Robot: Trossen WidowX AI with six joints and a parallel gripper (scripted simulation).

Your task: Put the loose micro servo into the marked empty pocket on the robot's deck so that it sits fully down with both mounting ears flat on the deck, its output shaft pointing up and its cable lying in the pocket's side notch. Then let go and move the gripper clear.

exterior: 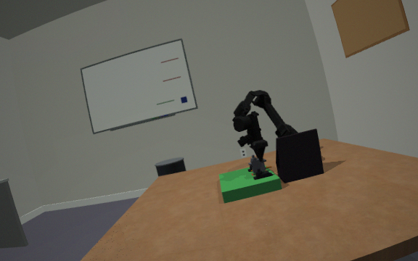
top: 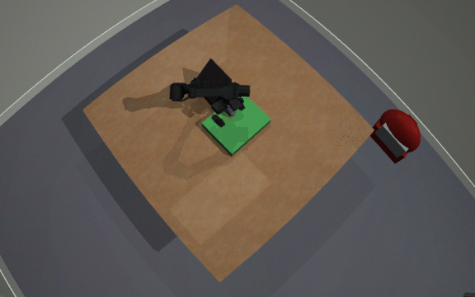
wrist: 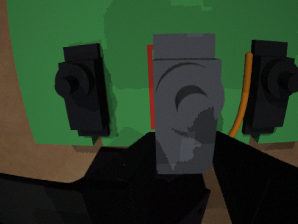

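The loose grey micro servo [top: 230,110] [exterior: 257,166] [wrist: 187,120] is upright, its round output shaft facing the wrist camera. My gripper [wrist: 182,139] is shut on it, one finger on each side. The servo is over the green deck [top: 243,134] [exterior: 231,182] [wrist: 131,112] and looks larger than the fitted servos in the wrist view, so it appears raised. A strip of the pocket's red marking [wrist: 150,87] shows along its left side; the servo hides the rest. The orange cable [wrist: 245,95] runs to its right, beside a black servo. The side notch and any deck contact are hidden.
Two black servos stand on the deck, one left [wrist: 84,92] and one right [wrist: 271,90] of the held servo in the wrist view. The arm's dark base block [exterior: 300,156] stands close behind the deck on the wooden table [top: 303,124] [exterior: 194,225].
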